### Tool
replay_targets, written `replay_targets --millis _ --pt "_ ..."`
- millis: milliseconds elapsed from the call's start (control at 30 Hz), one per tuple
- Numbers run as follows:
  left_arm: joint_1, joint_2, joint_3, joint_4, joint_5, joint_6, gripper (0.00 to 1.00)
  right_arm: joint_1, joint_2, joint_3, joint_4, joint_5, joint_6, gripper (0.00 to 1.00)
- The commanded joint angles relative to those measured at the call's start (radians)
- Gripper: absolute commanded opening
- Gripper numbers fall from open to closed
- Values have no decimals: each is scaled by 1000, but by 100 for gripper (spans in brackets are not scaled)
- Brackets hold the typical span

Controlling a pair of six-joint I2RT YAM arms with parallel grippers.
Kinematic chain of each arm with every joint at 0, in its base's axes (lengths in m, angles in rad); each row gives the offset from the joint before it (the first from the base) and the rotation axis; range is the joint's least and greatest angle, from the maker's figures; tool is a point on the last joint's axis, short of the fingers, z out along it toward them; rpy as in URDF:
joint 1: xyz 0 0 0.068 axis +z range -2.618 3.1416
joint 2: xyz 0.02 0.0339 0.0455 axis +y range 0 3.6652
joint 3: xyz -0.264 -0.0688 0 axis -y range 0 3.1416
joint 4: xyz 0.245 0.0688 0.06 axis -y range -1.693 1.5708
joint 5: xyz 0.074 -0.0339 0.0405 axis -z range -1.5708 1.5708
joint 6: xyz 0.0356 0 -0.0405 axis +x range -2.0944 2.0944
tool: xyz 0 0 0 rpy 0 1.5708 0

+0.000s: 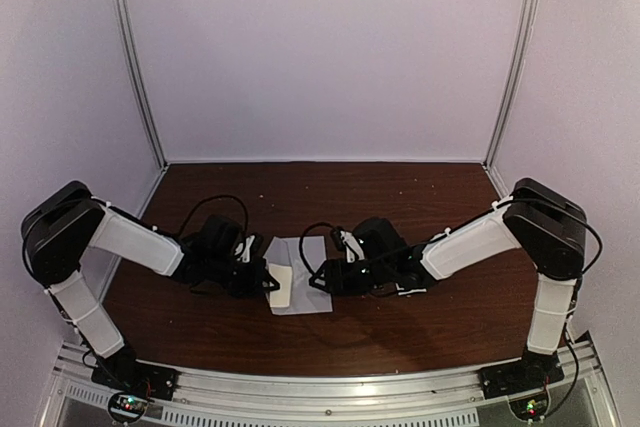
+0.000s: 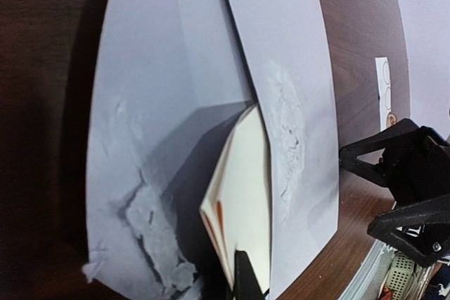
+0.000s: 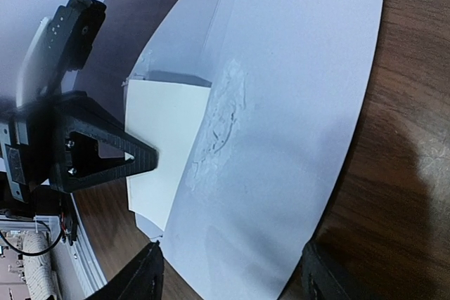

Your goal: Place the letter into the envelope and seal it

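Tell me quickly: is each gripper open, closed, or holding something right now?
Left gripper: closed on the letter.
Right gripper: open, gripping nothing, fingers spread over the envelope.

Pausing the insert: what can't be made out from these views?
- Cream folded paper letter: its inserted end, both wrist views, hidden under pale grey-white paper envelope.
- Left pincer: second finger, right wrist view, behind the letter.
- Small white sticker strip: lower end, left wrist view, behind right pincer.

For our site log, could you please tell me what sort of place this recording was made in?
Probably a lab robot booth: plain pale walls on metal posts enclose a dark wooden table, with two arms bolted to a rail.
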Motion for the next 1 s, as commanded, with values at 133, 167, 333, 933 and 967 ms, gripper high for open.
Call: replay_targets --millis 133,167,333,933,967 --pt "-24 54 35 85 32 -21 0 18 47 10 -45 -15 13 68" --pt "-26 63 39 90 36 -23 0 18 48 12 -46 -16 13 67" --pt "-29 77 63 79 35 -6 0 19 49 15 -47 -14 10 67" --pt "-30 8 93 -97 -51 76 0 19 39 14 -72 21 3 67" --pt "-29 0 91 -105 -56 78 0 19 39 14 -76 23 2 67"
